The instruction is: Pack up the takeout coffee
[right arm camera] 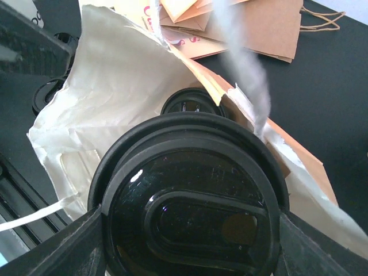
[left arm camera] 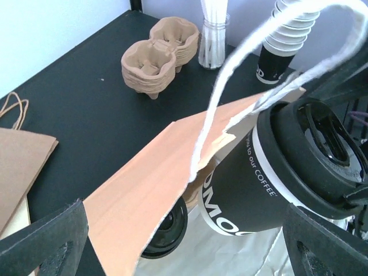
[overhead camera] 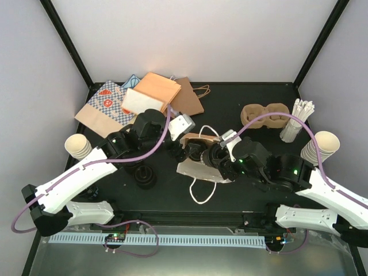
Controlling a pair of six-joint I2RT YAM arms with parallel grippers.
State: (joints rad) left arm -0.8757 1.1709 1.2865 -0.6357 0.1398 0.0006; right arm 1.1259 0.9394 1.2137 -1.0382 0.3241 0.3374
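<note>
**Takeout coffee cup** (left arm camera: pixel 259 190), dark-printed with a black lid: held at the mouth of a paper bag, loading in hand.

Paper bag (overhead camera: pixel 198 167): standing upright at mid-table between the two arms, its mouth open upward; kraft outside, pale lining, white cord handle (left arm camera: pixel 276 34) looped above the cup.
Cup: tilted, its lower part in the bag's mouth and its lid end outside; clamped at the lid by the right gripper (right arm camera: pixel 192 244).
Second lidded cup (right arm camera: pixel 192 106): seen deeper inside the bag.
Left gripper (left arm camera: pixel 190 241): spread wide with nothing grasped, the bag's rim lying between its fingers.
Step judged as loading a second cup.
Next move: a push deeper alongside the first is called for, with the rim held clear, before release.
</note>
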